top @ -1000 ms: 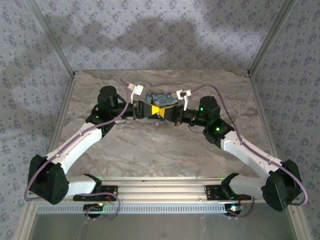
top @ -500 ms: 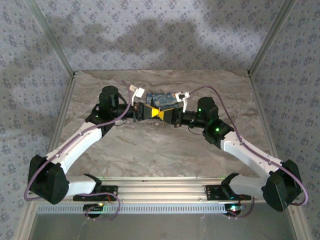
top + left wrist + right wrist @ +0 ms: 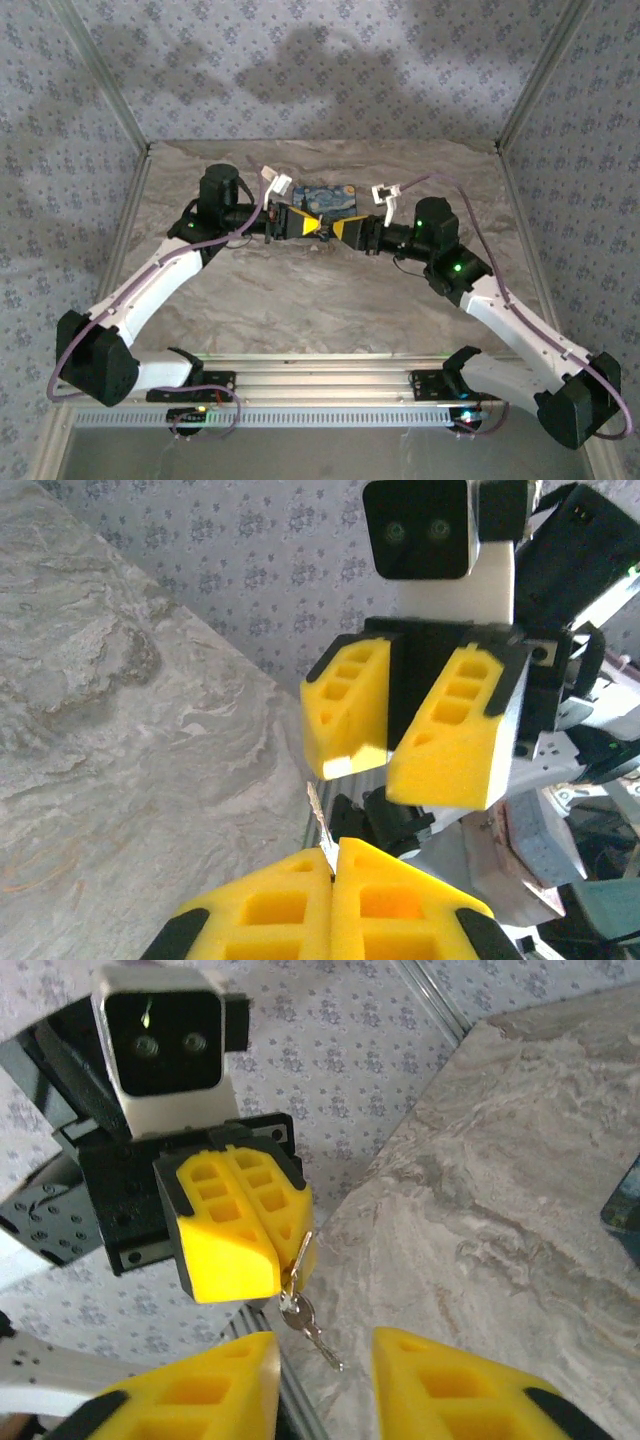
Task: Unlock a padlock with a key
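Two arms meet nose to nose over the middle of the marbled grey worktop (image 3: 320, 300), just in front of the blue-and-yellow swirl-painted box (image 3: 330, 198) lying at the back.

The left gripper (image 3: 303, 226) is clenched tight. From its own wrist camera the yellow fingers (image 3: 280, 920) press flat together, and the thin metal key (image 3: 318, 818) pokes up out of the seam between them, its blade tilted slightly left. It's pinched there and held well above the worktop.

From the right wrist camera the left gripper (image 3: 272, 1235) faces the lens with the key (image 3: 300, 1248) sticking out at its tip. A small metal ring (image 3: 291, 1302) hangs below, with a second little key (image 3: 318, 1340) dangling from it.

The right gripper (image 3: 345, 232) sits just beside the left one, tips nearly touching in the top view. Its fingers (image 3: 200, 1390) are released, with a clear gap between them and nothing in it. The dangling key hangs over that gap, apart from both pads. From the left wrist camera the right gripper (image 3: 390, 775) shows the same thing: fingers parted, with the key blade rising just below them.
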Available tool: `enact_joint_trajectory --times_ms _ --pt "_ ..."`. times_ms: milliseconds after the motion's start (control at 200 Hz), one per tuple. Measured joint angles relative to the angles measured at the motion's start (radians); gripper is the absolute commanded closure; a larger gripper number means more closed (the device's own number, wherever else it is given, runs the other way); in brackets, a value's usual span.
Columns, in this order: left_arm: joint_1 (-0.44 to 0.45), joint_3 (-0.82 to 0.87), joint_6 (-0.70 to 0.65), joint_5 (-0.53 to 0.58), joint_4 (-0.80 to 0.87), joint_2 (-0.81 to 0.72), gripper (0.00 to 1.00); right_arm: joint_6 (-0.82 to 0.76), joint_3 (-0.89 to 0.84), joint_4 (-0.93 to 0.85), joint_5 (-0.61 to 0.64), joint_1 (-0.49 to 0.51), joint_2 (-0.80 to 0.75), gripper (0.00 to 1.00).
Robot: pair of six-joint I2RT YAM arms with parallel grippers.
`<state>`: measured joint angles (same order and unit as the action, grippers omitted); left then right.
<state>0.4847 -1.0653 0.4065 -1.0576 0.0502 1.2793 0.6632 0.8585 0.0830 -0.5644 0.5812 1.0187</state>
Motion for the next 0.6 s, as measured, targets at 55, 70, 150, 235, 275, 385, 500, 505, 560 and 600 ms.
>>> enact_joint_trajectory --times_ms 55,70,150,235,275,385,500,505,560,600 --pt "0.003 -0.014 -0.042 0.004 0.053 0.000 1.00 0.003 0.008 -0.006 0.000 -0.002 0.002 0.53" --pt "0.004 -0.020 -0.056 0.006 0.068 0.000 1.00 0.011 0.010 -0.007 0.000 -0.003 0.004 0.53" --pt "0.015 -0.048 -0.122 0.023 0.144 0.000 1.00 0.025 0.031 -0.015 -0.003 -0.004 0.018 0.51" --pt "0.027 -0.064 -0.173 0.035 0.190 0.000 1.00 0.034 0.063 -0.029 -0.008 -0.001 0.047 0.51" --pt "0.032 -0.065 -0.190 0.038 0.203 0.000 1.00 0.038 0.078 -0.036 -0.012 0.003 0.064 0.51" --pt "0.047 -0.066 -0.226 0.057 0.236 0.002 1.00 0.049 0.103 -0.050 -0.026 0.021 0.109 0.52" --pt "0.058 -0.066 -0.249 0.068 0.254 0.007 1.00 0.056 0.110 -0.061 -0.041 0.040 0.151 0.54" --pt "0.058 -0.066 -0.250 0.069 0.255 0.008 1.00 0.056 0.110 -0.061 -0.042 0.040 0.152 0.54" --pt "0.060 -0.066 -0.256 0.076 0.263 0.008 1.00 0.057 0.114 -0.066 -0.049 0.046 0.166 0.56" --pt "0.060 -0.066 -0.260 0.079 0.270 0.008 1.00 0.059 0.115 -0.066 -0.053 0.048 0.172 0.59"
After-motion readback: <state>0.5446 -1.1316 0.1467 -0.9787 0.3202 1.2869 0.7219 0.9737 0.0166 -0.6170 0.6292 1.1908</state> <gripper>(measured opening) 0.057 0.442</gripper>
